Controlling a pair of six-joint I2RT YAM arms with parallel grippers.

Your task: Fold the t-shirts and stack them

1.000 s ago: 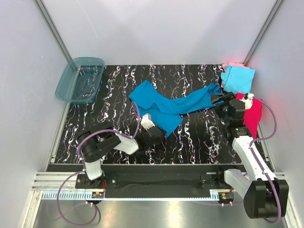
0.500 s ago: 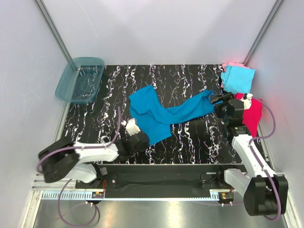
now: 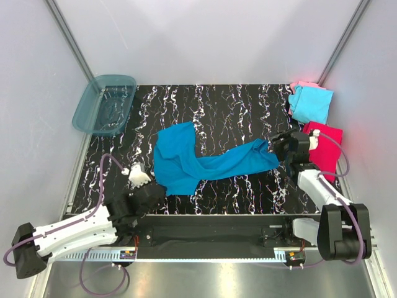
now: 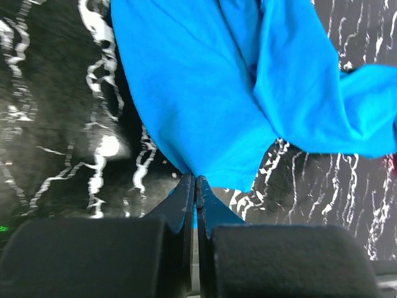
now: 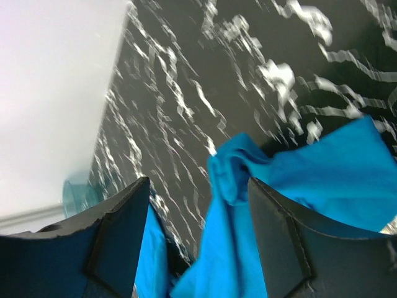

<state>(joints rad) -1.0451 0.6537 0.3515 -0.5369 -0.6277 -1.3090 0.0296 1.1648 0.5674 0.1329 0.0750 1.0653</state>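
Note:
The large teal-blue t-shirt lies stretched and rumpled across the black marbled table. My left gripper is shut on its near-left hem, and the left wrist view shows the closed jaws pinching the cloth edge. My right gripper stands open at the shirt's right end. In the right wrist view a bunched fold of the shirt lies between the spread fingers. The light cyan t-shirt lies on the pale pink one at the far right, with the magenta-red one nearer.
A translucent teal plastic tub sits at the far left corner, on the table top. White walls close in the left, back and right sides. The arm bases stand on the metal rail at the near edge.
My left arm has drawn back towards the near left, dragging the teal-blue shirt leftwards and nearer. The shirt's right end slid left, and my right gripper followed it a little.

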